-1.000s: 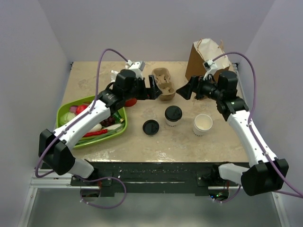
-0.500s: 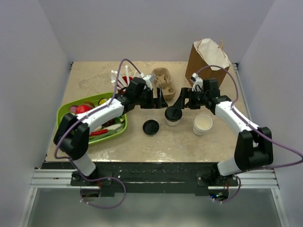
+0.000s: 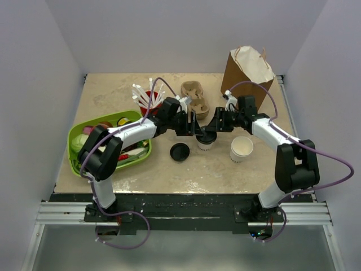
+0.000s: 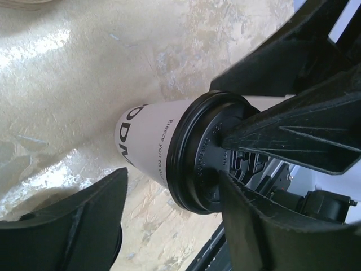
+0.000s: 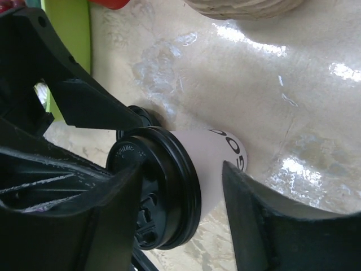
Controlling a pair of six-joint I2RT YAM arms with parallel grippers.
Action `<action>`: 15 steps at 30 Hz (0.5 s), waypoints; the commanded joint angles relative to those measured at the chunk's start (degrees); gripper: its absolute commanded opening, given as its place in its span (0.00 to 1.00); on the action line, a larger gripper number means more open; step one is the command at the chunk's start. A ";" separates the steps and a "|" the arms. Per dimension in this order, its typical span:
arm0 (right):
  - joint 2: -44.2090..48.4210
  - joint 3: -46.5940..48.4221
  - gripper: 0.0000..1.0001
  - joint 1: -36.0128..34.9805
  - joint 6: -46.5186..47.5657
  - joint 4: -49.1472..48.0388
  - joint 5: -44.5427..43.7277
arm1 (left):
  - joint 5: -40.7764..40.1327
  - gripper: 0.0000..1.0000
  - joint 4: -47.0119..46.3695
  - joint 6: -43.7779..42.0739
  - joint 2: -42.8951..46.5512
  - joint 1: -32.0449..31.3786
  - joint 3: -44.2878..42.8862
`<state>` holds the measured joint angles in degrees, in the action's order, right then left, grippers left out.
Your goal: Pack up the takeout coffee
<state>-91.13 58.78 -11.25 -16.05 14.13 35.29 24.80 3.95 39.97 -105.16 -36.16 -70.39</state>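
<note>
Now L claw [image 4: 169, 195], R claw [image 5: 180, 169] wide astride takeout coffee [image 4: 148, 144], veg [image 3: 104, 125] in tray [image 3: 71, 150]

We see the takeout coffee [image 4: 149, 148] on the table [image 4: 84, 68], our fingers [image 4: 62, 226] flanking it, the other arm's fingers [image 4: 293, 127] at its lid.

Robotics laboratory test cell: beige tabletop [image 3: 113, 93] enclosed by plain partition walls [image 3: 34, 84] at 9, 12 and 3 o'clock; aluminium mounting rail [image 3: 62, 217] at 6 o'clock.

Left gripper [image 3: 193, 130] and right gripper [image 3: 216, 125] block both sides of the takeout coffee [image 3: 205, 141]. Loose lid [image 3: 180, 151] and lidless cup [image 3: 241, 148] flank it. The near bench [image 3: 214, 175] strip lies free.
</note>
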 commanded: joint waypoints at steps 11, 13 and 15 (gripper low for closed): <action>-0.36 -6.75 0.22 -0.36 -0.91 -4.55 3.99 | -2.56 0.40 -0.35 0.47 -1.89 -0.14 -1.06; 0.16 -7.28 0.24 -0.36 -0.30 -4.99 4.87 | -2.82 0.40 0.36 0.12 -1.36 -0.05 -0.98; 1.65 -7.37 0.30 -0.53 0.84 -4.82 4.62 | -3.79 0.41 0.71 -0.50 -0.66 -0.05 -0.63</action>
<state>-90.30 54.19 -10.57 -17.96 5.85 40.53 24.47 1.87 41.39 -105.45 -36.03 -70.72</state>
